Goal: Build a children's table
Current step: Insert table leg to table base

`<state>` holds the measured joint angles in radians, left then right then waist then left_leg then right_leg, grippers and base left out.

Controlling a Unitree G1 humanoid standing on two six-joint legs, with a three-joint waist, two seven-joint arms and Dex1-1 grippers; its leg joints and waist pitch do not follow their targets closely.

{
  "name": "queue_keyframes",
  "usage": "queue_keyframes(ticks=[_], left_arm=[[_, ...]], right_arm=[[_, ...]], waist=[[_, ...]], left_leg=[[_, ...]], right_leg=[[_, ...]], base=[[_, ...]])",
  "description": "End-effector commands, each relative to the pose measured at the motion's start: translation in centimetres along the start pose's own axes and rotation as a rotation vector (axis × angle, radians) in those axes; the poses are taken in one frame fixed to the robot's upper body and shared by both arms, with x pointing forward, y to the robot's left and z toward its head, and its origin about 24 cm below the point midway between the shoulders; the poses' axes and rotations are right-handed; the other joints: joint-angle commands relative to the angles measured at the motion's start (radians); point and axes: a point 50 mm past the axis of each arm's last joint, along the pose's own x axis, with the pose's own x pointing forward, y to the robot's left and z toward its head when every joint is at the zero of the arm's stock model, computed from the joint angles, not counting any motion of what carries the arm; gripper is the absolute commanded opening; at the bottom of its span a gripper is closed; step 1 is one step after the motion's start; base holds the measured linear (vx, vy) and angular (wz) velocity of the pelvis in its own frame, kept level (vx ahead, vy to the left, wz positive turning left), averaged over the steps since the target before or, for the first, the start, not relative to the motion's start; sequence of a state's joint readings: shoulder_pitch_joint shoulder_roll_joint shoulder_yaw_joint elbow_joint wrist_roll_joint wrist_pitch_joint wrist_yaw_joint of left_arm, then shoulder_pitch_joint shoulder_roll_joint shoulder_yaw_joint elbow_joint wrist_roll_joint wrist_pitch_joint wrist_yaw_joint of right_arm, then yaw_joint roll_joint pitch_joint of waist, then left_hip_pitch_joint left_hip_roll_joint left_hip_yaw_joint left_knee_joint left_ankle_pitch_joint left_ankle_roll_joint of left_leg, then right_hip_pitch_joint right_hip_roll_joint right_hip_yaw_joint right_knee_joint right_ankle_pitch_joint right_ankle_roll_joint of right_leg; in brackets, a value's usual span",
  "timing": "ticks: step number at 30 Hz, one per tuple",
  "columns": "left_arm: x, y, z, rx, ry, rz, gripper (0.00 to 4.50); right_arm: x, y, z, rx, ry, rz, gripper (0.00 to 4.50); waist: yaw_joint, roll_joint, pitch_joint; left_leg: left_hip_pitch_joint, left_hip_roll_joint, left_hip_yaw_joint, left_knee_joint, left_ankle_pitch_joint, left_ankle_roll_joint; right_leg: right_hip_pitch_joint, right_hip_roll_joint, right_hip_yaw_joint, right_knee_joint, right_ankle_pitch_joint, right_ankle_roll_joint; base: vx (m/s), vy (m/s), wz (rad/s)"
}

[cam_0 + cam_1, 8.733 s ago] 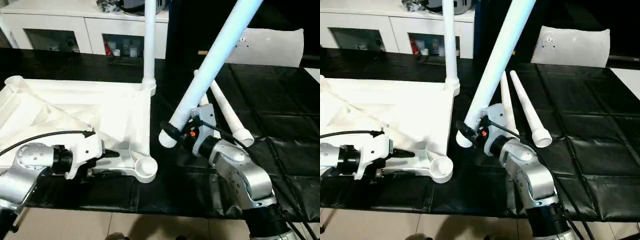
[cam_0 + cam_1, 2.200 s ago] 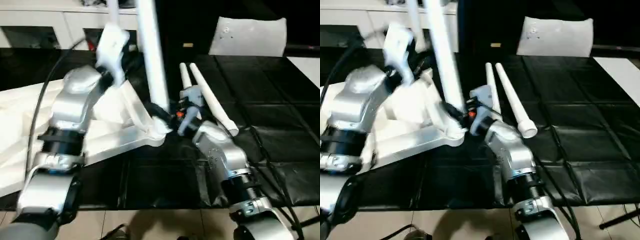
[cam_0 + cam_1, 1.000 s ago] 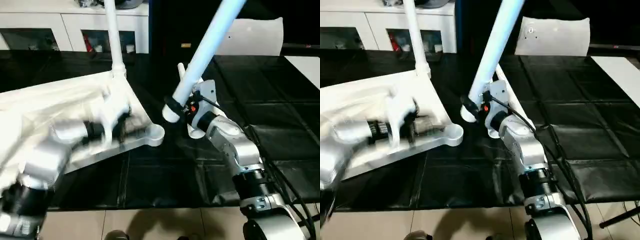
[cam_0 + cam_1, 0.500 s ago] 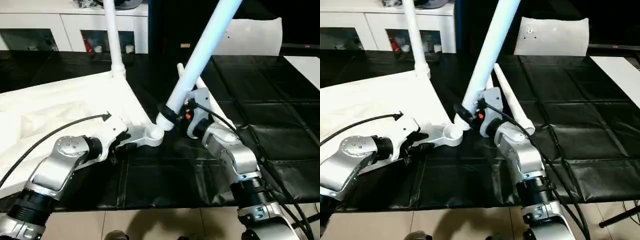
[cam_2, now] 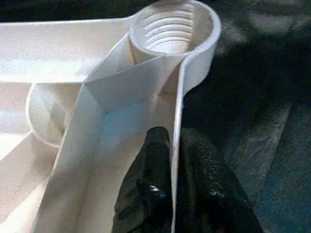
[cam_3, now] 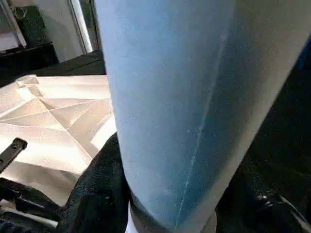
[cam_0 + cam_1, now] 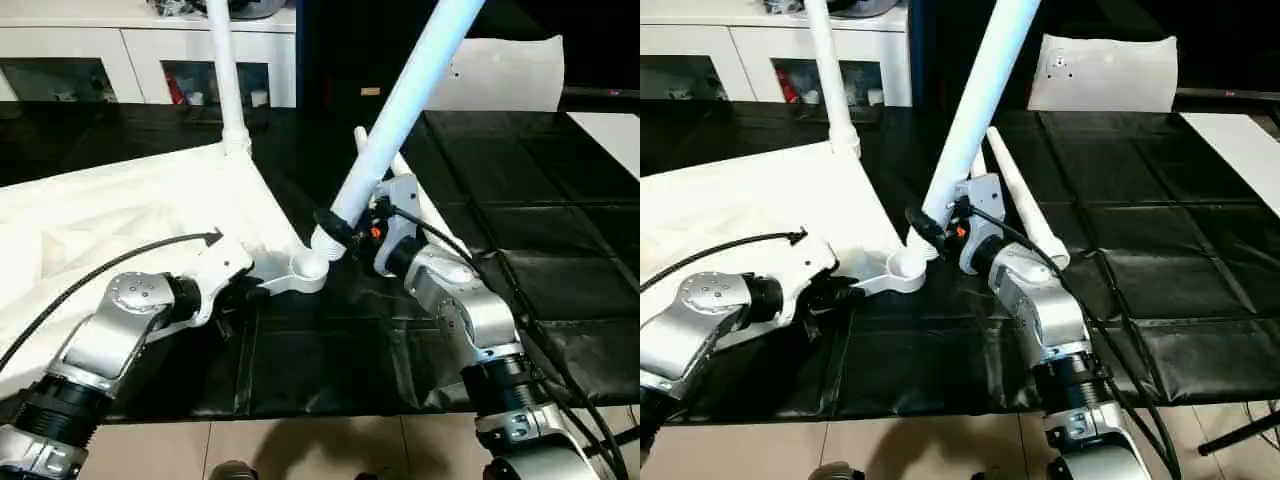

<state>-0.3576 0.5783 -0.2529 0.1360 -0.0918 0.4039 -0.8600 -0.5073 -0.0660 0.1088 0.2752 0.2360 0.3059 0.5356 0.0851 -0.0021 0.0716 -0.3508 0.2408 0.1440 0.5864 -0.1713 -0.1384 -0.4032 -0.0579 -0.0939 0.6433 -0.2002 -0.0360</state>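
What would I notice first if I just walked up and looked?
Probably the long white leg, slanting up from the right gripper, which is clamped on it. Its lower end sits just by the round corner socket of the upside-down tabletop. The left gripper pinches the tabletop's thin rim nearby.

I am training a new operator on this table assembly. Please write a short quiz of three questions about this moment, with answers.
1. True or false: the right hand holds a leg tilted, its thick end at the near corner socket.
2. What does the left hand pinch? A) a loose leg B) a rib of the tabletop C) the cable
3. How many legs already stand upright in the tabletop?

Key: 1 true; 2 B; 3 one, at the far corner.
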Motion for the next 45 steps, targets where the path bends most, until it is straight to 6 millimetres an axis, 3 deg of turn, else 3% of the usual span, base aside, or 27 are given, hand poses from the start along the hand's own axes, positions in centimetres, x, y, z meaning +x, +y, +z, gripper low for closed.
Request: queue_keyframes(ticks=[1,5,6,13,14,19,20,24,27,33,39,45], left_arm=[[0.1,0.0,0.2,0.013,-0.012,-0.017,0.19],[0.3,-0.2,0.1,0.025,-0.01,-0.043,0.0],[0.3,-0.3,0.1,0.034,-0.008,-0.055,0.0],[0.0,-0.9,0.0,0.164,-0.031,-0.157,0.0],[0.0,-1.0,-0.1,0.176,-0.03,-0.16,0.0],[-0.1,-0.7,-0.2,0.193,-0.054,-0.144,0.0],[-0.1,-0.8,-0.1,0.184,-0.071,-0.17,0.0],[-0.2,-0.9,0.0,0.174,-0.091,-0.225,0.0],[-0.4,-1.3,-0.5,0.184,-0.077,-0.282,0.0],[-0.7,-1.6,-0.8,0.19,-0.068,-0.318,0.0],[-0.6,-1.2,-1.0,0.206,-0.05,-0.306,0.0],[-0.5,-0.6,-1.1,0.217,-0.033,-0.265,0.0]], right_arm=[[0.0,0.3,0.3,-0.038,0.004,0.027,1.89],[0.1,0.3,0.2,-0.033,0.006,0.042,1.89],[0.0,0.4,0.2,-0.027,0.009,0.052,1.89],[0.1,0.8,0.1,-0.024,0.03,0.106,1.89],[0.0,0.8,0.1,-0.026,0.032,0.11,1.89],[-0.1,0.9,-0.3,-0.032,0.065,0.137,1.89],[-0.2,1.0,-0.5,-0.025,0.072,0.145,1.89],[-0.4,1.2,-0.9,-0.022,0.111,0.188,1.89],[-0.5,1.5,-1.2,-0.025,0.135,0.23,1.89],[-0.9,1.4,-1.5,-0.018,0.154,0.266,1.89],[-1.2,1.5,-2.1,-0.037,0.212,0.311,1.89],[-1.6,1.8,-1.9,-0.046,0.216,0.342,1.89]], waist=[[-0.002,0.025,-0.079],[-0.004,0.024,-0.078],[-0.004,0.017,-0.078],[0.0,0.02,-0.077],[-0.001,0.014,-0.077],[0.001,0.014,-0.074],[0.001,0.006,-0.074],[0.003,0.002,-0.073],[0.003,0.012,-0.072],[0.006,0.009,-0.075],[0.007,0.005,-0.074],[0.009,0.003,-0.07]], left_leg=[[-0.003,-0.019,0.016,-0.063,-0.204,-0.023],[-0.002,-0.019,0.018,-0.062,-0.205,-0.019],[0.0,-0.019,0.019,-0.062,-0.208,-0.015],[0.0,-0.017,0.018,-0.064,-0.209,-0.013],[0.001,-0.017,0.02,-0.064,-0.211,-0.011],[0.001,-0.017,0.02,-0.065,-0.223,-0.014],[0.0,-0.018,0.021,-0.065,-0.222,-0.013],[-0.001,-0.017,0.022,-0.065,-0.205,-0.009],[-0.001,-0.017,0.02,-0.066,-0.215,-0.01],[0.0,-0.015,0.02,-0.066,-0.212,-0.01],[-0.001,-0.016,0.02,-0.065,-0.209,-0.007],[0.006,-0.016,0.02,-0.067,-0.247,-0.009]], right_leg=[[0.064,-0.058,0.058,-0.082,-0.122,-0.162],[0.064,-0.059,0.059,-0.084,-0.137,-0.158],[0.063,-0.059,0.059,-0.085,-0.16,-0.155],[0.06,-0.061,0.061,-0.09,-0.188,-0.14],[0.059,-0.06,0.062,-0.09,-0.187,-0.14],[0.058,-0.061,0.061,-0.092,-0.225,-0.129],[0.059,-0.063,0.061,-0.093,-0.247,-0.122],[0.057,-0.064,0.062,-0.097,-0.274,-0.111],[0.056,-0.064,0.061,-0.096,-0.273,-0.113],[0.058,-0.065,0.062,-0.09,-0.23,-0.132],[0.059,-0.065,0.061,-0.092,-0.25,-0.122],[0.053,-0.067,0.06,-0.107,-0.364,-0.086]], base=[[0.0,0.0,0.0],[0.0,0.0,0.0],[0.0,0.0,0.0],[0.0,0.0,0.0],[0.0,0.0,0.0],[0.0,0.0,0.0],[0.0,0.0,0.0],[0.0,0.0,0.0],[0.0,0.0,0.0],[0.0,0.0,0.0],[0.0,0.0,0.0],[0.0,0.0,0.0]])
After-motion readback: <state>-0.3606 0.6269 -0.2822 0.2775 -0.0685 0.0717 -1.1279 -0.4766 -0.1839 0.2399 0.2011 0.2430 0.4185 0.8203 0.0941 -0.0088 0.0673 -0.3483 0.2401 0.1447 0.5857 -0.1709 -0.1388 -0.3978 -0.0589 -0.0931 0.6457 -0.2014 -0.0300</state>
